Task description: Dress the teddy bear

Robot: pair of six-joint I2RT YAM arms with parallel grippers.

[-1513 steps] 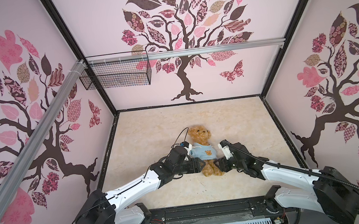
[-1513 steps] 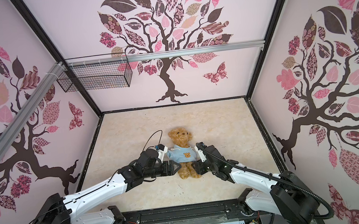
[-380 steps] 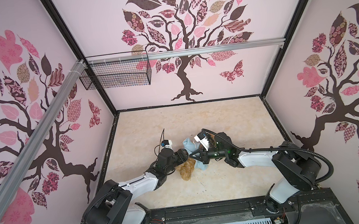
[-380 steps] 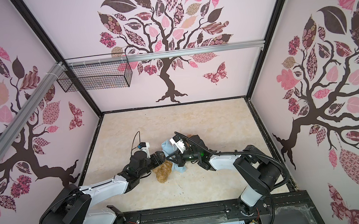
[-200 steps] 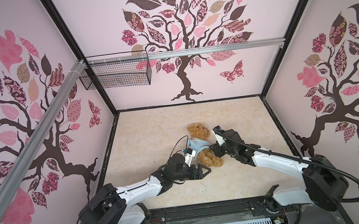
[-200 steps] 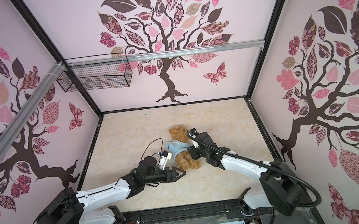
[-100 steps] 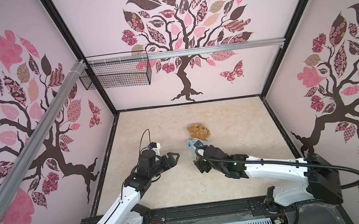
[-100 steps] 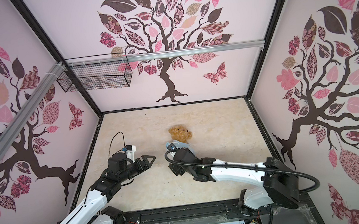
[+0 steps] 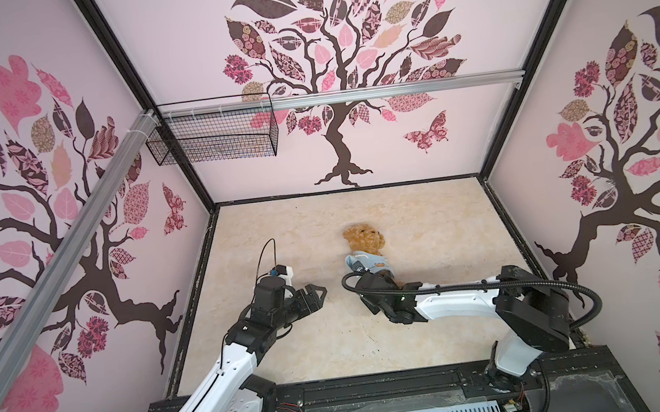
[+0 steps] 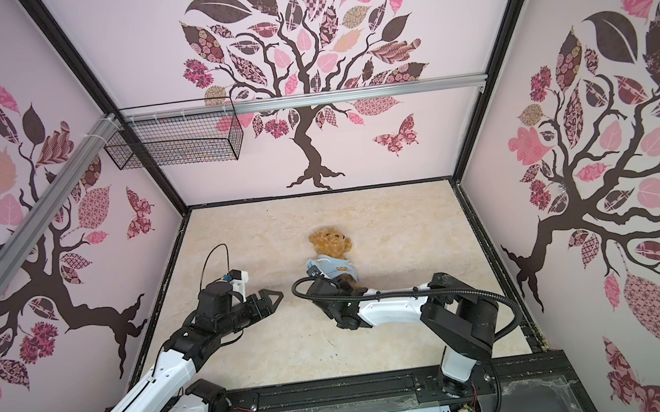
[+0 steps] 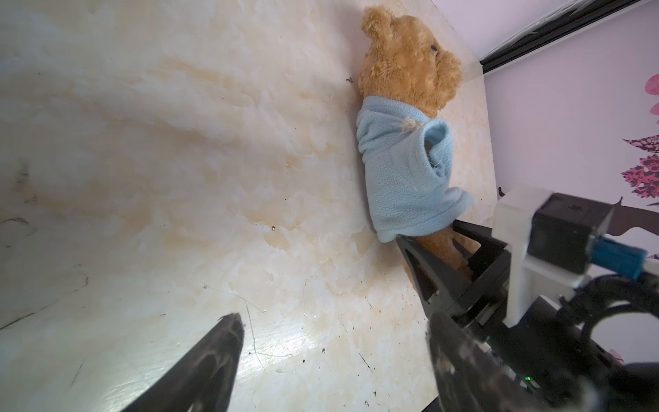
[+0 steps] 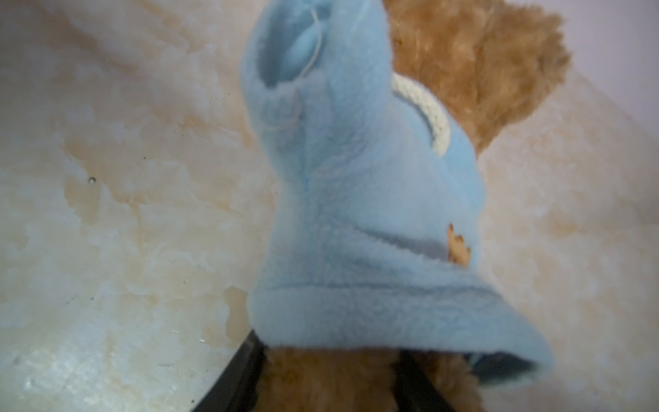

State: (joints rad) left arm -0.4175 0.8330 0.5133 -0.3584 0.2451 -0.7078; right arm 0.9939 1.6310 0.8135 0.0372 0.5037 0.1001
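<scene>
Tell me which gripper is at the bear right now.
The right gripper: its jaws straddle a leg of the teddy bear below the blue shirt. The left gripper hangs open over bare table, apart.

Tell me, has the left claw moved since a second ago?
Yes. The left claw has pulled back from the teddy bear toward the left edge of the table. It now stands open over bare tabletop.

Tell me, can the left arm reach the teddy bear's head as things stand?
Probably yes. The left gripper is open, and only bare table lies between it and the teddy bear; the right gripper is at its legs, not the head.
</scene>
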